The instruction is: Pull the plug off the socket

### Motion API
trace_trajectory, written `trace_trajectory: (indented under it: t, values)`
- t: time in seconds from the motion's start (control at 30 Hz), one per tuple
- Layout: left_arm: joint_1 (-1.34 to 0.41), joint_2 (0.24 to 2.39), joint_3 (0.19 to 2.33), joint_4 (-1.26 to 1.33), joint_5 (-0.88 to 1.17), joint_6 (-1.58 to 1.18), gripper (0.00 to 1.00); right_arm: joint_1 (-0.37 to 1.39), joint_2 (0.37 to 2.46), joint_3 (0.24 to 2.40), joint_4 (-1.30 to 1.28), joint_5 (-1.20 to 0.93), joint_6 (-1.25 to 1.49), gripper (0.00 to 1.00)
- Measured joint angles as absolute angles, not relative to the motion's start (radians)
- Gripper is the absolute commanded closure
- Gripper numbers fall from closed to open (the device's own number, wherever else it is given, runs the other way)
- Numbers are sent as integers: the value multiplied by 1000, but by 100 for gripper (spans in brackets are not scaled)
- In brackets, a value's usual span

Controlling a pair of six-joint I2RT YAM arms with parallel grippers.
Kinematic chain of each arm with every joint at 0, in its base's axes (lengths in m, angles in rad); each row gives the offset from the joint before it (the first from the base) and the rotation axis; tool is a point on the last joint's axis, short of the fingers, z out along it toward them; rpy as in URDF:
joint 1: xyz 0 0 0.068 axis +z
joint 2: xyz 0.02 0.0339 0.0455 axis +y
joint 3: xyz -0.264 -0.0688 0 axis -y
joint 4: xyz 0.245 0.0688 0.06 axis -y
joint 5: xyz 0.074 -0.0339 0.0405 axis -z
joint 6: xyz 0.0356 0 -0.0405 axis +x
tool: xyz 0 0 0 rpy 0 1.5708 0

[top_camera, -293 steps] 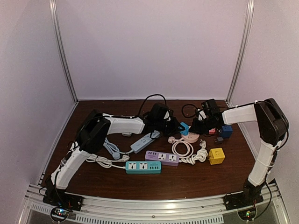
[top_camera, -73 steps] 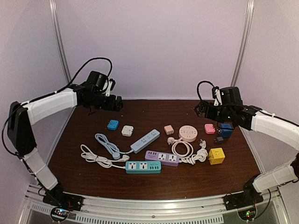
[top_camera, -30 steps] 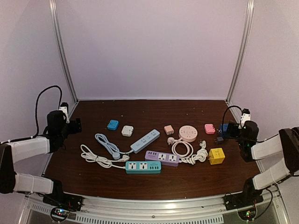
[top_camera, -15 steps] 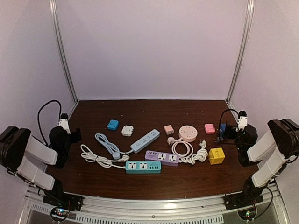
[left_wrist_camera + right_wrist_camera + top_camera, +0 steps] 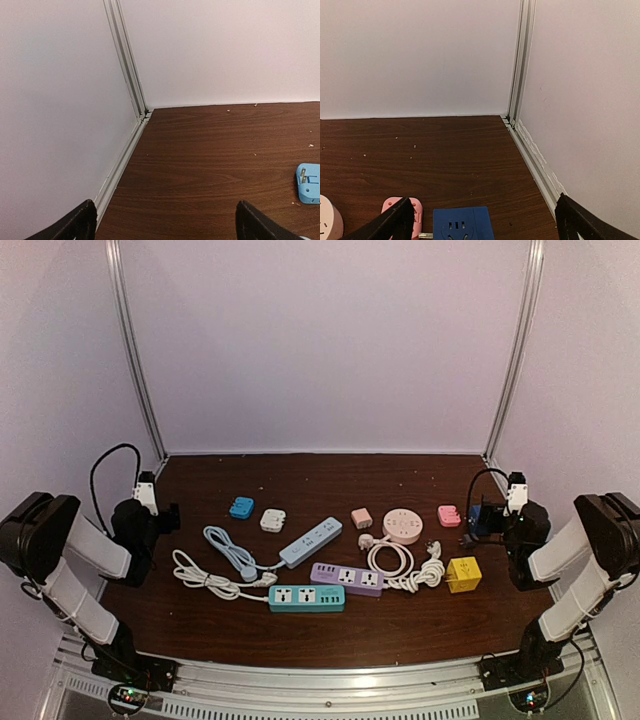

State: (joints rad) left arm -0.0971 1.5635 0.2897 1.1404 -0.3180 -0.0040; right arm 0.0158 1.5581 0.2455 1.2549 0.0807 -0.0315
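Far left of the overhead view, the left arm sits folded low by the wall. Its wrist camera shows the left tool (image 5: 167,222) spread wide with nothing between the fingers, only bare desk (image 5: 210,150) ahead. The blue adapter (image 5: 307,182) peeks in at that view's right edge, off to the tool's right and well apart.

Moving right: the white adapter (image 5: 272,520), then the light-blue strip (image 5: 310,542), its long axis running from lower left to upper right. Below it the purple strip (image 5: 346,579) and teal strip (image 5: 306,598) lie nearly level. That makes three long strips.

Centre now: the peach adapter (image 5: 361,517), and the round pink socket (image 5: 403,525) with a white plug (image 5: 368,539) lying loose just to its lower left, on a coiled white lead (image 5: 395,562). The pink adapter (image 5: 449,515) makes four small adapters, all free on the desk. I can't spot a single plug seated in a socket from above, so I'd call the pull done.

On the right sit two cubes, the yellow cube (image 5: 463,574) and the blue cube (image 5: 481,517). A small black piece (image 5: 468,538) lies beside the blue one, too small to identify.

The right tool (image 5: 485,221) is spread too and holds nothing, with the blue cube directly in front of it. The round socket lies to its left, so the right arm is the nearer one.
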Motion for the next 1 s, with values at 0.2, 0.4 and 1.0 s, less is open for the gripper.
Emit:
trace_trajectory:
  t: [0.2, 0.4, 1.0]
  values:
    - [-97, 1564, 290, 1135, -311, 3, 2, 16, 1558, 245, 1245, 78, -31, 0]
    - [-97, 1564, 290, 1134, -310, 6, 2, 15, 1558, 245, 1245, 78, -31, 0]
    - [-97, 1564, 290, 1134, -310, 9, 2, 15, 1558, 245, 1245, 78, -31, 0]
